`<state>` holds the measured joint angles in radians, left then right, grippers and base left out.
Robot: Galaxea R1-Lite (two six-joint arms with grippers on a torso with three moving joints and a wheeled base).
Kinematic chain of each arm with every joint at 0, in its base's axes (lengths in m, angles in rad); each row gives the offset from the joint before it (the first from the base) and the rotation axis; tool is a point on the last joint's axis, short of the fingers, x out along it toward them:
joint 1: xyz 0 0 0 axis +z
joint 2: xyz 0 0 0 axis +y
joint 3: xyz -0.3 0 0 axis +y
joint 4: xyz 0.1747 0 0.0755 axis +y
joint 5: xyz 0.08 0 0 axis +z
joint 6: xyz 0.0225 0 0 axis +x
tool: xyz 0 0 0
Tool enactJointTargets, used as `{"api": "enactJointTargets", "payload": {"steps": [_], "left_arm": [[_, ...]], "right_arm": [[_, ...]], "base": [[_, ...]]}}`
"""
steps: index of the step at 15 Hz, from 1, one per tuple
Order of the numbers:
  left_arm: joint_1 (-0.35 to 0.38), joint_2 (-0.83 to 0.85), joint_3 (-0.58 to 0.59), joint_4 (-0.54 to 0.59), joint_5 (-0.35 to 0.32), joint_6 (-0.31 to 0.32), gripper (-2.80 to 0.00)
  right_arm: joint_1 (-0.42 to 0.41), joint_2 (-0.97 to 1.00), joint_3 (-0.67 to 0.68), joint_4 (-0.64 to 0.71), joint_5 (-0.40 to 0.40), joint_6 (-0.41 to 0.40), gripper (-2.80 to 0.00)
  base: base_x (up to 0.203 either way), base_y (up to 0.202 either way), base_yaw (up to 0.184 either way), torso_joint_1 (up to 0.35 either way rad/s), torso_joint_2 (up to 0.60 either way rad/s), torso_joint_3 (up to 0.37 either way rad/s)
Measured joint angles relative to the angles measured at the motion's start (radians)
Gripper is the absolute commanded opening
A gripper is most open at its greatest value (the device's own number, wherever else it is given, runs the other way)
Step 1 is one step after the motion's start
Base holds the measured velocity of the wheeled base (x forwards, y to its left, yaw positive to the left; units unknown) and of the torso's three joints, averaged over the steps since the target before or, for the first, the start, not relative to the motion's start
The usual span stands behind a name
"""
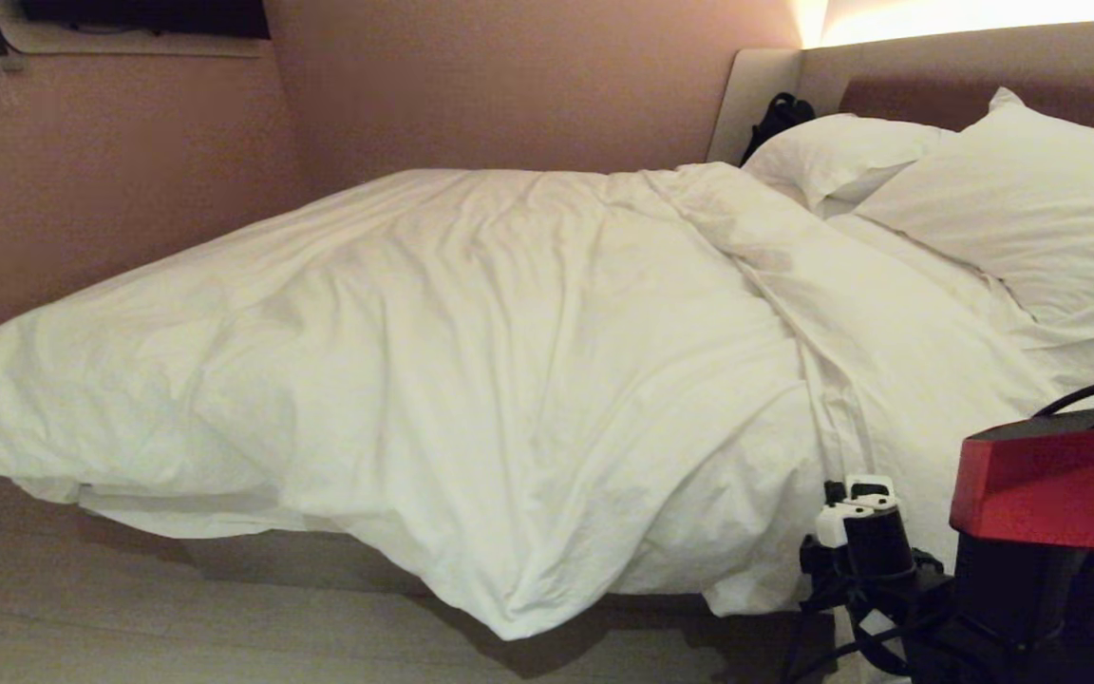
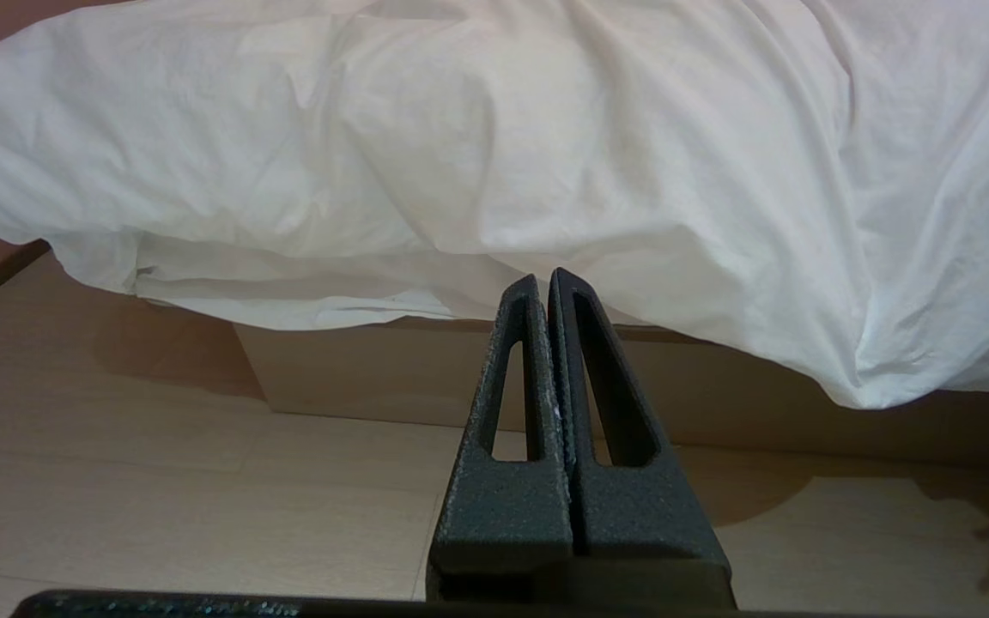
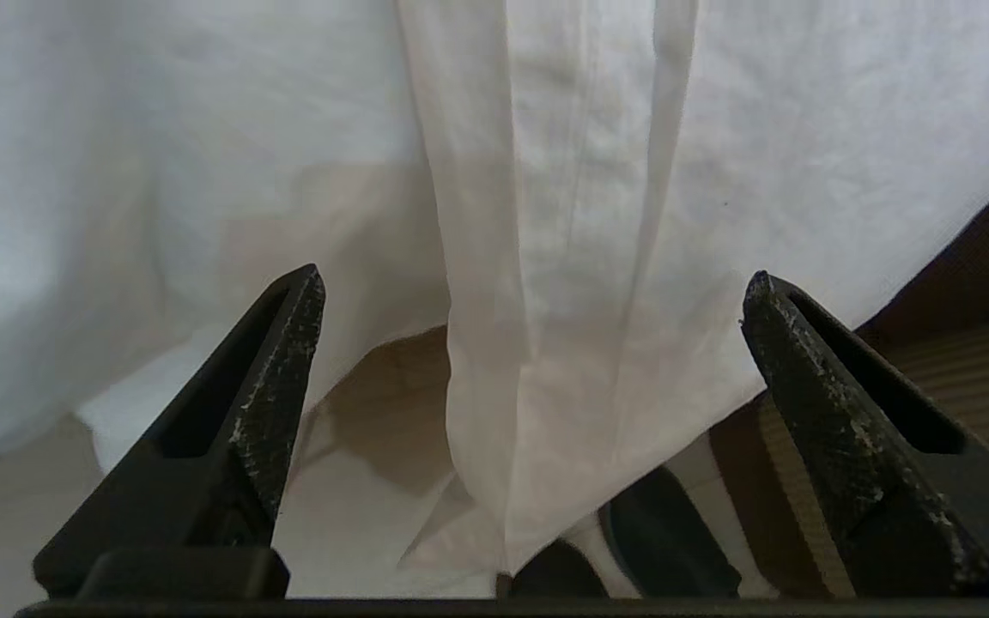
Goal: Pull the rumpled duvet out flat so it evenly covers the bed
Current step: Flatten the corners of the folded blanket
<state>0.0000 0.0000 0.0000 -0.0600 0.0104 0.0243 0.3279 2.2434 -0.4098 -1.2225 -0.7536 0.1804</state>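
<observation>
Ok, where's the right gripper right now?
Head view, lower right: the right gripper sits low beside the bed's near edge, open, facing the duvet's hanging fold.

duvet point(image 3: 563, 283) fold between jaws (nothing blocking)

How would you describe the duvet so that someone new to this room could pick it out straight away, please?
Start at the bed against the padded headboard. Two plump pillows lie at its head. The duvet is the huge, puffy, creased white cover heaped across the rest, spilling over the near edge toward the floor. Unlike the smooth sheet beside it, it is thick and rumpled.
</observation>
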Motion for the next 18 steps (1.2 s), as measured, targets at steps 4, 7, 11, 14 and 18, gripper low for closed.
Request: {"api": "enactJointTargets", "payload": {"steps": [4,7,11,14,18], "left_arm": [[0.000,0.000,0.000,0.000,0.000,0.000,-2.80],[0.000,0.000,0.000,0.000,0.000,0.000,-2.80],[0.000,0.000,0.000,-0.001,0.000,0.000,-2.80],[0.000,0.000,0.000,-0.001,0.000,0.000,-2.80],[0.000,0.000,0.000,0.000,0.000,0.000,-2.80]], "right_arm": [[0.001,0.025,-0.007,-0.012,-0.062,-0.005,0.00],[0.002,0.046,-0.019,-0.013,-0.107,-0.014,0.00],[0.002,0.078,-0.033,-0.021,-0.164,-0.020,0.00],[-0.004,0.088,-0.041,-0.025,-0.176,-0.026,0.00],[-0.020,0.090,-0.045,-0.026,-0.184,-0.041,0.00]], "base": [[0.000,0.000,0.000,0.000,0.00,0.000],[0.000,0.000,0.000,0.000,0.00,0.000],[0.000,0.000,0.000,0.000,0.00,0.000],[0.000,0.000,0.000,0.000,0.00,0.000],[0.000,0.000,0.000,0.000,0.00,0.000]]}}
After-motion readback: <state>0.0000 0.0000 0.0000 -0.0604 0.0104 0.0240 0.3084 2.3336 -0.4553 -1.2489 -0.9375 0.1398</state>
